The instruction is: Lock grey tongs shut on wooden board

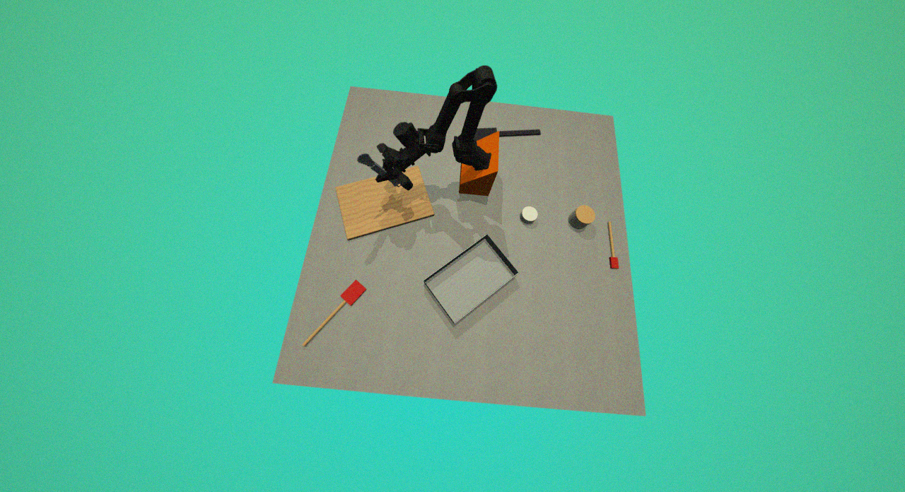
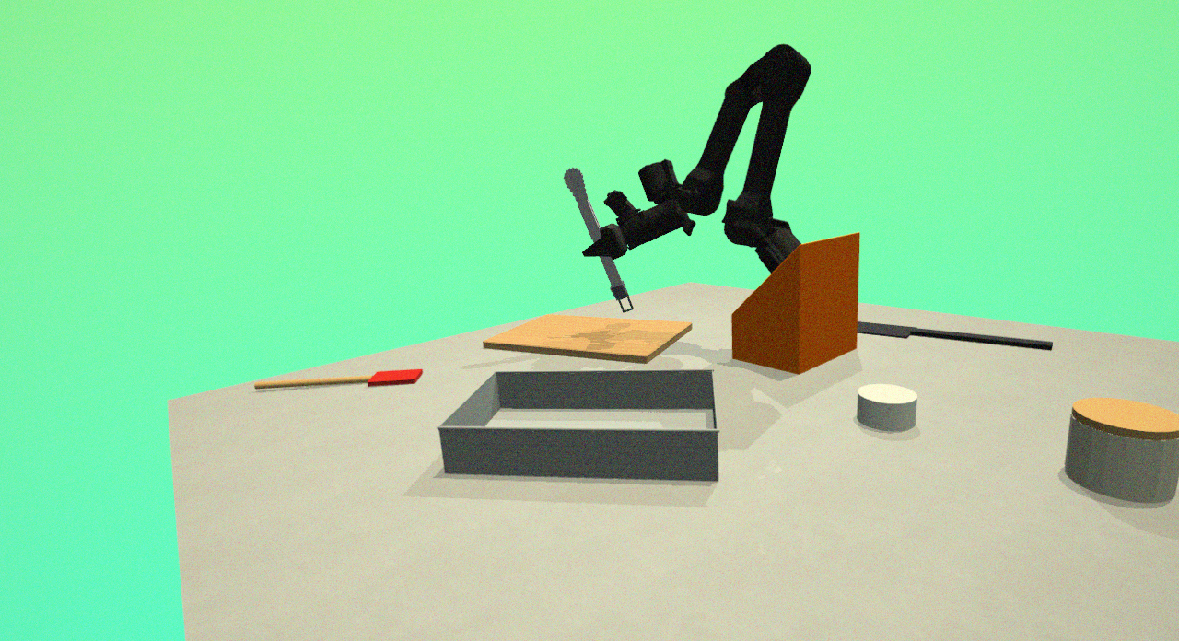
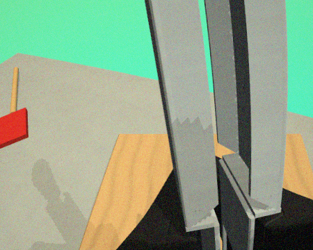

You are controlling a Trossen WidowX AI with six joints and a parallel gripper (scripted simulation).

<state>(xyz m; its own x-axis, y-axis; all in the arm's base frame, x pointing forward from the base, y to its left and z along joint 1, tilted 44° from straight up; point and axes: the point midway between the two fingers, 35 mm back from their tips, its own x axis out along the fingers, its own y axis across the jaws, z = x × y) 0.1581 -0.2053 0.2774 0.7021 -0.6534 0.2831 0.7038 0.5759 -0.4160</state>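
Observation:
The grey tongs (image 1: 372,165) (image 2: 583,204) (image 3: 188,87) are in the air above the back part of the wooden board (image 1: 360,217) (image 2: 527,332) (image 3: 129,156). Their scalloped tips point up, leaning a little to the left in the exterior view; the hinge end with its small ring hangs lowest, clear of the board. My gripper (image 1: 381,177) (image 2: 589,250) is shut on the tongs around their middle. In the wrist view the arms run close together with a narrow gap. The lock inside the hinge is hidden. The roasting tin (image 1: 501,255) (image 2: 577,453) is empty.
An orange block (image 1: 474,183) (image 2: 824,299) stands by the arm's base. A red-headed spatula (image 1: 353,292) (image 2: 395,378) (image 3: 12,128), a low white-topped cylinder (image 1: 529,213) (image 2: 887,406), a wooden-lidded jar (image 1: 585,213) (image 2: 1121,460), a small red brush (image 1: 614,262) and a black utensil (image 1: 520,133) (image 2: 981,339) are around.

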